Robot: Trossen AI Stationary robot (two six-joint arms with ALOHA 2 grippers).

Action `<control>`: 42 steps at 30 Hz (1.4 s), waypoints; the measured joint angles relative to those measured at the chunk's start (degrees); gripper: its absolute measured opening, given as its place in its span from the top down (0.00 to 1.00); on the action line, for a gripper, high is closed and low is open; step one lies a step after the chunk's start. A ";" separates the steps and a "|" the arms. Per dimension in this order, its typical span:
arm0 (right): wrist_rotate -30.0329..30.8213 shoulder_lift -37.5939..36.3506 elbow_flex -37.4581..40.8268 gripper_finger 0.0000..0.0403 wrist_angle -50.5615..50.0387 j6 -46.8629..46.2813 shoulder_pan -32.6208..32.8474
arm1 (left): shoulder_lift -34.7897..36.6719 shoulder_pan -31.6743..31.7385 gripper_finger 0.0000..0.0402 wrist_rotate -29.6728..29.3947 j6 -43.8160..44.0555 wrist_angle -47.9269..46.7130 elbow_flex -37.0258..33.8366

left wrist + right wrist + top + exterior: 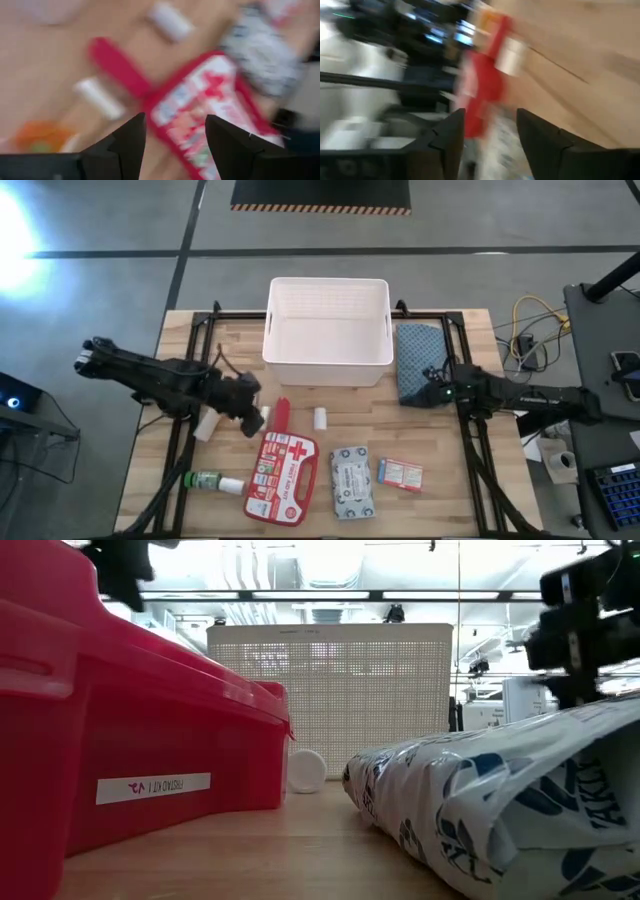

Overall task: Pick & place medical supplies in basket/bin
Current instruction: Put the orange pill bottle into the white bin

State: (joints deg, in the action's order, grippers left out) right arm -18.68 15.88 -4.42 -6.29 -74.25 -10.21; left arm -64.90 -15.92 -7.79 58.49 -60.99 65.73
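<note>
The white tub (328,325) stands at the table's far middle. In front of it lie the red first-aid case (280,470) with its handle toward the right, the grey-white wipes pack (352,482), the small red-white box (400,473), the green bottle (215,482) and white rolls (320,418) (207,426). An orange piece (40,137) shows only in the wrist views. My left gripper (252,418) hovers part open beyond the case's far left corner, touching nothing. My right gripper (428,394) is open beside the blue cloth's near edge.
The blue folded cloth (418,360) lies to the right of the tub, just beyond my right gripper. In the low view the case (140,750) and wipes pack (500,800) fill the foreground, with a white roll (306,770) and the tub's wall (330,705) behind them.
</note>
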 joint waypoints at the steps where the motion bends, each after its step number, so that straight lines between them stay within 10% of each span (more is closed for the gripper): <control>1: 0.09 1.00 -1.44 0.53 -5.14 1.55 0.32 | 0.07 -1.50 0.54 -2.53 3.24 -2.82 0.56; 8: 2.16 8.95 -12.02 0.36 -27.78 13.44 0.87 | 0.28 -6.43 0.53 -3.46 20.36 -11.59 -5.83; 20: 8.27 22.33 -24.77 0.18 -36.91 17.63 0.85 | 0.13 -6.26 0.37 -5.15 49.69 0.26 -23.28; 42: 9.86 25.49 -25.30 0.18 -38.50 16.87 0.85 | -2.40 -4.29 0.36 -6.06 56.71 2.45 -30.14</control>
State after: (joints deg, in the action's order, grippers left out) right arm -8.82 41.36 -29.71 -44.80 -57.37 -9.37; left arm -67.30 -20.21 -13.85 115.20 -58.54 35.59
